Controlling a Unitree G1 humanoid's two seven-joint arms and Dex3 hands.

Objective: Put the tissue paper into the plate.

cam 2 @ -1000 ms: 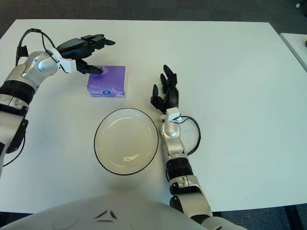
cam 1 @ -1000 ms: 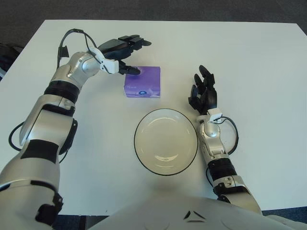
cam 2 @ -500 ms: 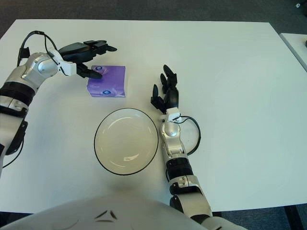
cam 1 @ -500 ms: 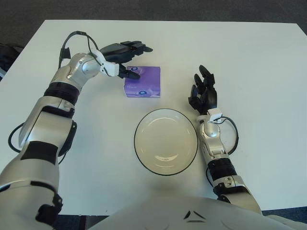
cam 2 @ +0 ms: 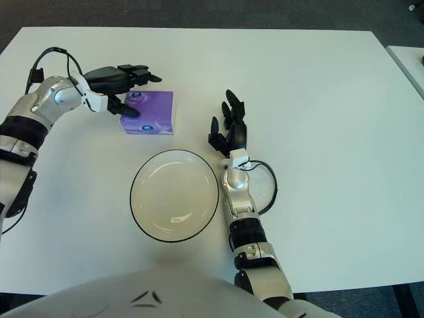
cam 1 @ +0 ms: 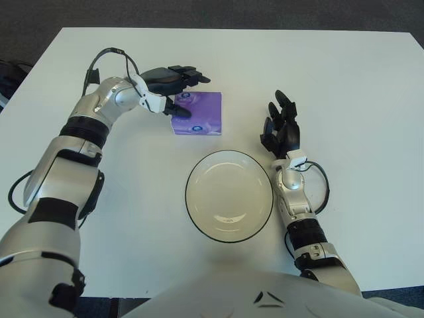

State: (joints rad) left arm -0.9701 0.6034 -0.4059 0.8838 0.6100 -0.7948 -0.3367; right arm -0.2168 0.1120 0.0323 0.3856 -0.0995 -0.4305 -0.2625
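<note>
A purple tissue pack [cam 1: 199, 114] lies flat on the white table [cam 1: 344, 79], just beyond the plate. The white plate [cam 1: 228, 196] with a dark rim sits empty near the table's front middle. My left hand [cam 1: 176, 87] is over the pack's left end, fingers spread around it, thumb at the middle of its left part and the other fingers over its far edge; it holds nothing. My right hand [cam 1: 281, 126] rests on the table right of the plate, fingers spread and empty.
The table's near edge runs close in front of the plate. Dark floor shows beyond the far edge [cam 1: 265, 13].
My left hand has lowered and moved toward me onto the tissue pack's left end, with the thumb coming down to the middle of its left part. The pack, plate and right hand have not moved.
</note>
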